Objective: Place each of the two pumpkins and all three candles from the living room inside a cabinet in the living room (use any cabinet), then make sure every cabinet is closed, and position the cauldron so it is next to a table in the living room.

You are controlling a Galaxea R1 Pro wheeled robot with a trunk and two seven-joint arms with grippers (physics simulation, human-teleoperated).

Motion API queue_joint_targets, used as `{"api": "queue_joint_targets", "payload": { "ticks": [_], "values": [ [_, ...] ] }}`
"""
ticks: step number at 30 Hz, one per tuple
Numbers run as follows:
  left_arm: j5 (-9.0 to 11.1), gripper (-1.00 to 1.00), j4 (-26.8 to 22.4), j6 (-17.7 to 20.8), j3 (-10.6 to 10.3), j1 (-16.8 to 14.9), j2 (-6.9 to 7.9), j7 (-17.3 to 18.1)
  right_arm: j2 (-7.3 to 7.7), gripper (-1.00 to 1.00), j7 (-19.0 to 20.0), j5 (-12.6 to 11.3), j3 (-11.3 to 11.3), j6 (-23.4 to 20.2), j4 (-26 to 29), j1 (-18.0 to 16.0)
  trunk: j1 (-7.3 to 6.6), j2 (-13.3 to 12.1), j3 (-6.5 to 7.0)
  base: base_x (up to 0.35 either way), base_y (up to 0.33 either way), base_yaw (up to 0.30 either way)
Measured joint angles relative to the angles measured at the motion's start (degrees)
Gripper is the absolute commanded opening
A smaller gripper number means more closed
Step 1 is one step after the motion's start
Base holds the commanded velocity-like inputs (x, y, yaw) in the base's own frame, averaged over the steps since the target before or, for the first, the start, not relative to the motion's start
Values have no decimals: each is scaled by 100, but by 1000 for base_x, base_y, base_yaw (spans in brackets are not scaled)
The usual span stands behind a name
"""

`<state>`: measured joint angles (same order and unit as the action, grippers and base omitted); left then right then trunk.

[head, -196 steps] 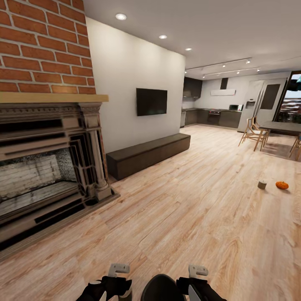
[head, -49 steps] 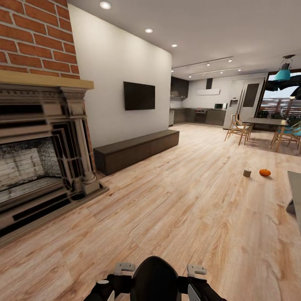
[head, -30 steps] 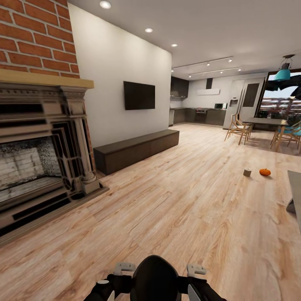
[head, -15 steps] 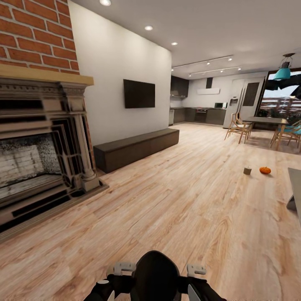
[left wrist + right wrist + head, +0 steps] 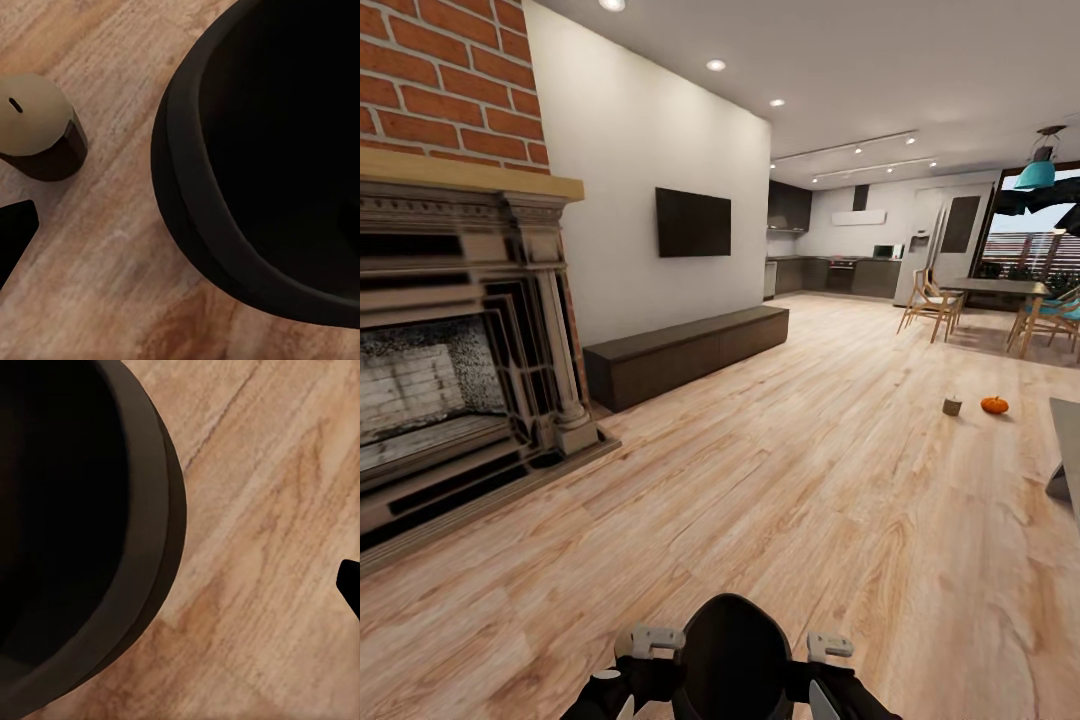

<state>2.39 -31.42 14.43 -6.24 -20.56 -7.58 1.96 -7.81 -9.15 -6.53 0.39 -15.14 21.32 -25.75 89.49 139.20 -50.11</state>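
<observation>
Early days here: one pumpkin [image 5: 994,405] and a candle [image 5: 952,406] sit loose on the floor far right, another candle [image 5: 39,136] lies beside the cauldron [image 5: 277,157], the cabinet [image 5: 685,354] looks shut, and I can't tell either end effector's state.

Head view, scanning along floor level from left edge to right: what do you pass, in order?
Fireplace → long dark brown cabinet → candle → pumpkin → grey table edge.
</observation>
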Motion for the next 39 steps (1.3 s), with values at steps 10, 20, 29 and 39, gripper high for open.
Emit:
{"api": "queue_joint_targets", "payload": {
  "ticks": [10, 20, 29, 39],
  "values": [
    [0, 100, 0, 0, 0, 0, 0, 0, 0, 100, 5, 0, 0, 7, 0, 0, 176, 321, -144, 0, 0, 0],
    [0, 100, 0, 0, 0, 0, 0, 2, 0, 100, 14, 0, 1, 9, 0, 0, 176, 321, -144, 0, 0, 0],
    [0, 100, 2, 0, 0, 0, -8, -5, -7, 100, 14, 0, 2, 30, 0, 0, 176, 321, -144, 0, 0, 0],
    [2, 100, 0, -1, -5, -4, -14, -5, -9, 100, 2, 0, 7, 129, -8, -8, 176, 321, -144, 0, 0, 0]
  ]
}}
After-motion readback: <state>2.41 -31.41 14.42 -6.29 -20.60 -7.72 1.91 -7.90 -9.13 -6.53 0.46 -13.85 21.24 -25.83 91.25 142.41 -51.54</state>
